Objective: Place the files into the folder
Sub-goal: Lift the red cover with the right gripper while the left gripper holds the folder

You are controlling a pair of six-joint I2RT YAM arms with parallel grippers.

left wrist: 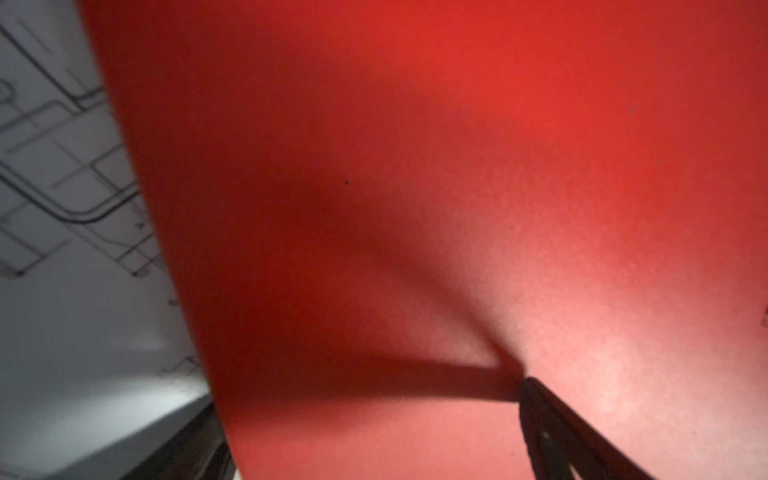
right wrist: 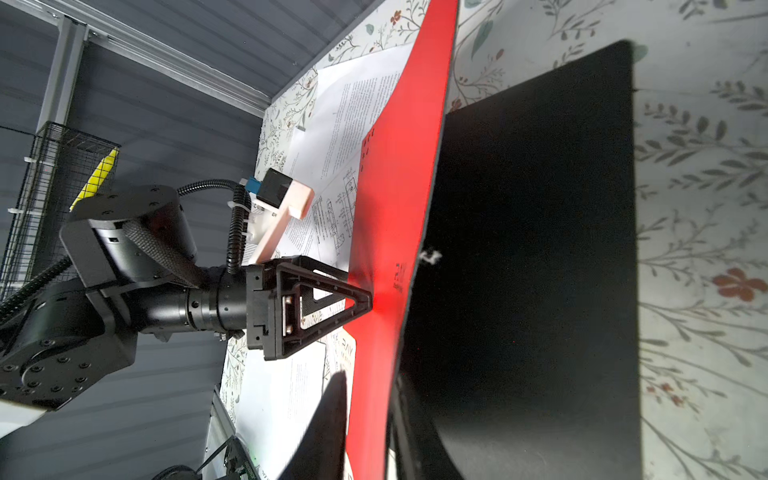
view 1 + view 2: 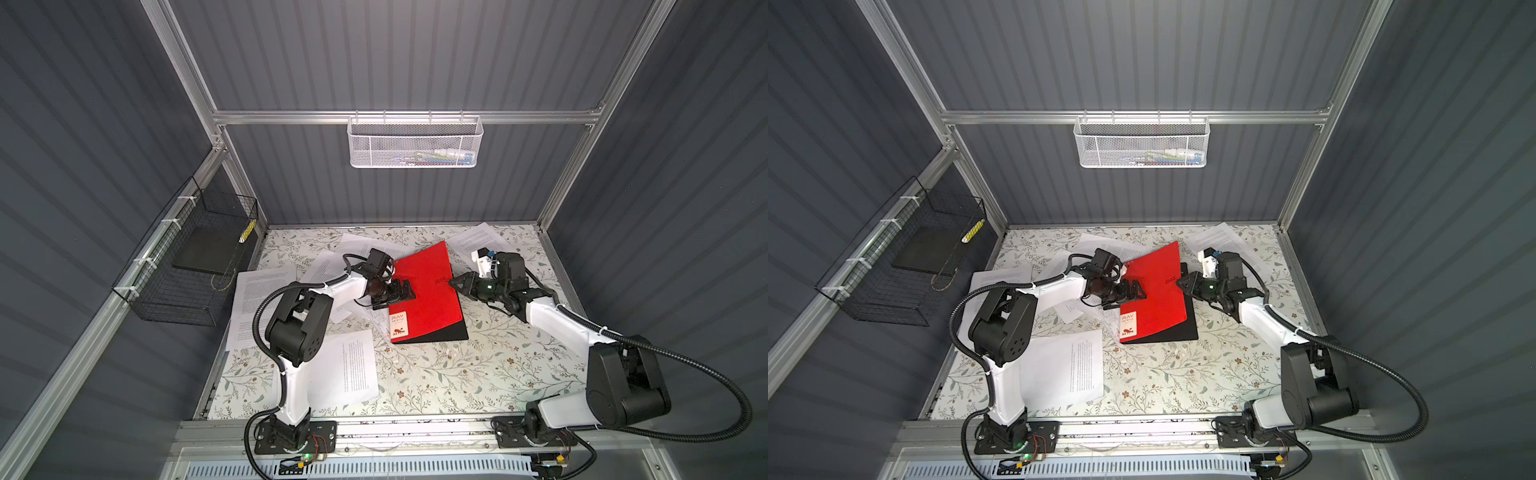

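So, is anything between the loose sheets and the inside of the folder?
Yes: the cover of the flat red folder. It is only part-lifted over the black inside, with the right gripper holding its free edge and the open left gripper pressing on it near the spine. The white printed paper sheets lie scattered around it.

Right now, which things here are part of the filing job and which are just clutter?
Job: red folder, loose paper sheets, left claw on its cover, right claw at its edge.
Lying about: white mesh basket, black wire basket, both hung on the frame.
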